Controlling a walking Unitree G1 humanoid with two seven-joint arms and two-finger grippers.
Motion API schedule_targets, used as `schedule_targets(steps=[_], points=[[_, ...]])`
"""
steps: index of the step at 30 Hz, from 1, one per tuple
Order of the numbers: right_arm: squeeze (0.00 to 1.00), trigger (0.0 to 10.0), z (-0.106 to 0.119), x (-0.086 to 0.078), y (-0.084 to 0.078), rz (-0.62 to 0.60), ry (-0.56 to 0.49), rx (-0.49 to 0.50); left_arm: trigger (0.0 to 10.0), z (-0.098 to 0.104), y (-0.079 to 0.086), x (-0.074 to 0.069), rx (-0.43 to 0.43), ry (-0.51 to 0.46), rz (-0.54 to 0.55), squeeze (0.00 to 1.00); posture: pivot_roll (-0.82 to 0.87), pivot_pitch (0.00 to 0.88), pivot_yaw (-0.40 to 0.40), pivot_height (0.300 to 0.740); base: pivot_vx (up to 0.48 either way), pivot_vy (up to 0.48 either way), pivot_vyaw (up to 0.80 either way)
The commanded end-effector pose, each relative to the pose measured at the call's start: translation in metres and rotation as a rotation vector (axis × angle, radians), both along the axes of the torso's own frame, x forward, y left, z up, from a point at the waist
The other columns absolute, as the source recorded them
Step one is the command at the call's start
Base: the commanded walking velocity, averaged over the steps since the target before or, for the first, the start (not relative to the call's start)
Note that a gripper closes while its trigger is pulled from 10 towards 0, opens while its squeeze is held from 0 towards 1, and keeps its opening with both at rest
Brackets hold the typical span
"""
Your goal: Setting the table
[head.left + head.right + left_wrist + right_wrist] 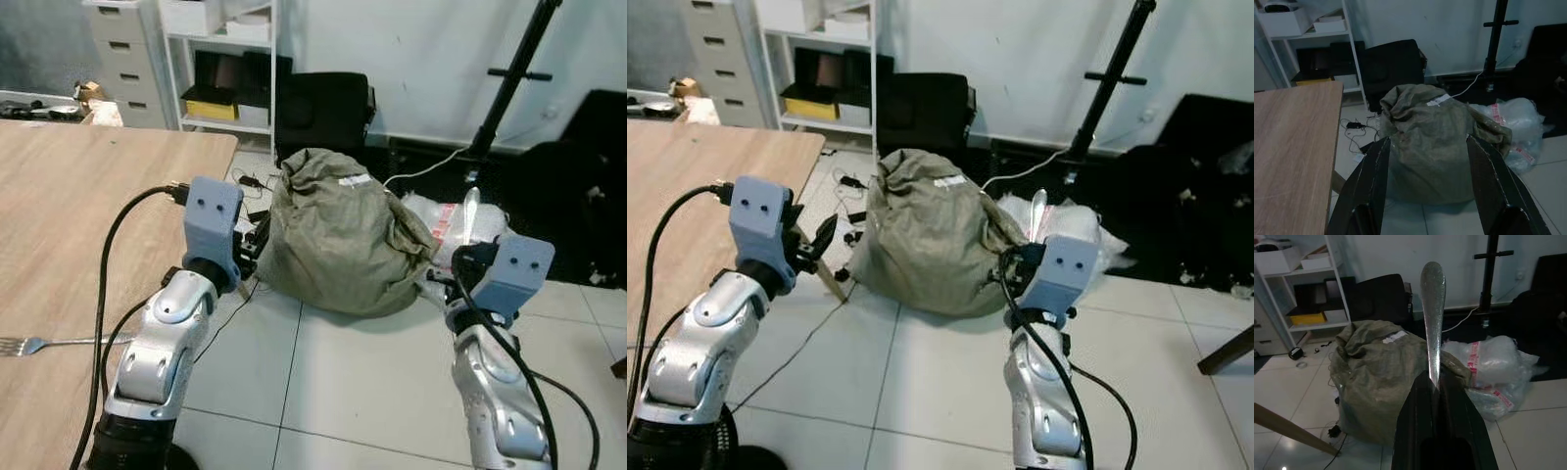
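Your right gripper [1436, 382] has its two black fingers pinched tight on the working end of a piece of silver cutlery [1432, 308], which stands straight up out of the grip (its working end is hidden inside the fingers, so you cannot say whether it is a knife or a spoon). Held that way it is safe to carry, but you will likely need to tip it flat before laying it down. Your left gripper [1427, 147] is empty, its fingers [1371, 181] spread wide, hovering just off the corner of the wooden table [69, 206]. A fork [39, 344] already lies on the tabletop near its front edge, so the place for the new piece is probably just beside it. Mind that the right arm hangs over tiled floor [372, 382], well apart from the table, so it has to swing across toward your left. The room is open there, though an olive sack [338, 235] and a clear plastic bag [1498, 362] sit ahead on the floor.
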State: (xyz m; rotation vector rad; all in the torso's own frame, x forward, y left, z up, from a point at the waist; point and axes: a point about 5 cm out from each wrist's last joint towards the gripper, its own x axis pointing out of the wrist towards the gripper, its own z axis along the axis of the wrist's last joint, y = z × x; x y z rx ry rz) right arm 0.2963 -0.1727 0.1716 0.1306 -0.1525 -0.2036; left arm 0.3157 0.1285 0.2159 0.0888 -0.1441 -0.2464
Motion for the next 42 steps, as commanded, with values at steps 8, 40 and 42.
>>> schedule_targets(steps=[8, 40, 42], points=[[0.00, 10.0, -0.0003, -0.0002, 0.0001, -0.004, 0.002, 0.002, 10.0, -0.0054, 0.0025, -0.0001, 0.004, 0.022, 0.013, 0.00, -0.04, 0.059, 0.053, 0.740, 0.000, 0.000, -0.30], [0.00, 10.0, -0.0021, -0.0015, 0.0001, -0.012, 0.008, -0.027, 10.0, -0.0088, 0.0008, 0.0010, 0.034, 0.031, 0.031, 0.00, -0.04, 0.062, 0.056, 0.740, 0.000, 0.000, 0.00], [0.00, 10.0, -0.0021, -0.0016, 0.0000, -0.012, 0.008, -0.026, 10.0, -0.0086, 0.0008, 0.0010, 0.034, 0.029, 0.031, 0.00, -0.04, 0.062, 0.056, 0.740, 0.000, 0.000, 0.00]])
